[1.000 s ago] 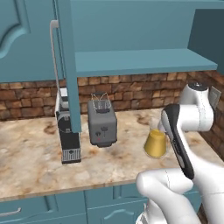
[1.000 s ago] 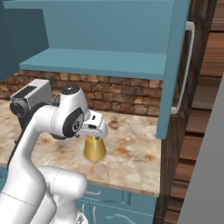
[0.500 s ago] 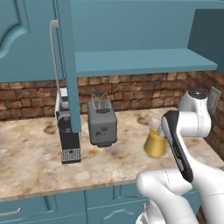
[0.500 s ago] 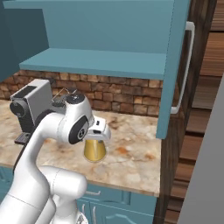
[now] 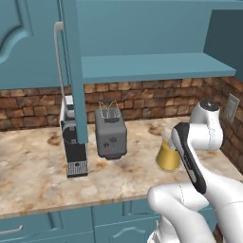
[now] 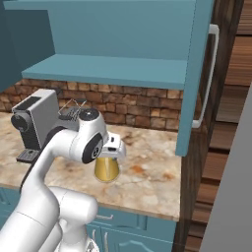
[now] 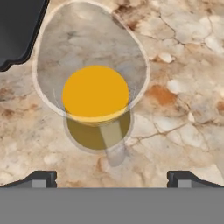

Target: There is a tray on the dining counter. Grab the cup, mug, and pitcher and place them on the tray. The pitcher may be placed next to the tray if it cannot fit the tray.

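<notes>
Clear glass against matt stone and brick.
Smooth transparent glass for the pitcher (image 7: 94, 94), orange-yellow liquid inside; under it, a beige veined marble-look worktop (image 5: 38, 175). Behind the pitcher, rough reddish brick backsplash (image 5: 152, 95); left of it, a grey matt toaster (image 5: 110, 134).

light: even, soft, rendered | shadows: faint under the teal open shelf (image 5: 152, 66) and beside the dark grey boxy toaster (image 5: 111, 134) | glare: none on the beige marble worktop (image 5: 42, 180) | focus: sharp throughout | hand view: clear glass pitcher of orange-yellow liquid (image 7: 95, 94) looks stretched by perspective
</notes>
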